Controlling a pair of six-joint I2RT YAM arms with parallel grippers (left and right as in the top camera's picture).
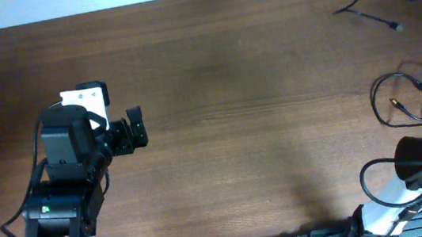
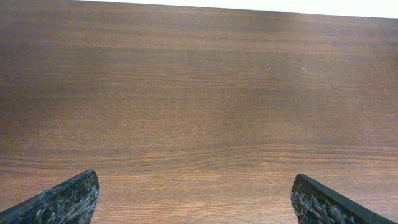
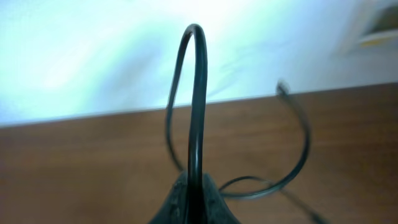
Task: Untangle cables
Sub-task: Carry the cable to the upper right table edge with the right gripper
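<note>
The right hand (image 3: pixel 193 200) pinches one of the cables (image 3: pixel 199 106), far right of the spread left hand (image 1: pixel 138 126).

A dark wooden table (image 1: pixel 236 131) carries thin black cables (image 1: pixel 375 104) looped near its right edge.

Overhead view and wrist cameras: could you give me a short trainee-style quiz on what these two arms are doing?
1. True or false: the left gripper is gripping a cable.
2. Where on the table do the loose cables lie? A) left side B) centre C) right side
3. Fill in: the right gripper is shut on a black ____.
Key: 1 false; 2 C; 3 cable.
</note>
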